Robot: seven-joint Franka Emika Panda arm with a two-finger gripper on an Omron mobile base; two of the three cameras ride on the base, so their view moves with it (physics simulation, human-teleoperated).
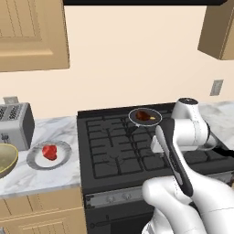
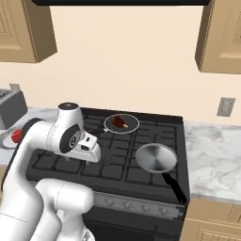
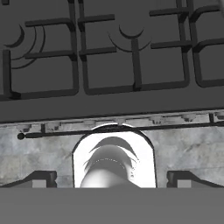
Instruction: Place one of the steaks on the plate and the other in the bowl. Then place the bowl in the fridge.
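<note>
The bright red steak (image 1: 49,151) lies on the silvery plate (image 1: 33,160) on the counter left of the stove. The dark reddish-brown steak (image 1: 144,116) with a yellowish end rests in a grey frying pan (image 1: 135,119) at the stove's back. In the right base view this steak (image 2: 120,122) sits in the same pan (image 2: 109,126). The tan-yellow bowl (image 1: 6,159) shows at the far left edge, empty as far as I can see. My gripper (image 3: 113,179) is open and holds nothing, pointing down over the front part of the stove grates. The fridge is out of view.
A second, empty frying pan (image 2: 156,157) with a black handle sits at the stove's front right. A steel toaster (image 1: 13,124) stands behind the bowl. The black gas stove (image 1: 109,151) has raised grates. Marble counter (image 2: 212,160) runs to the right.
</note>
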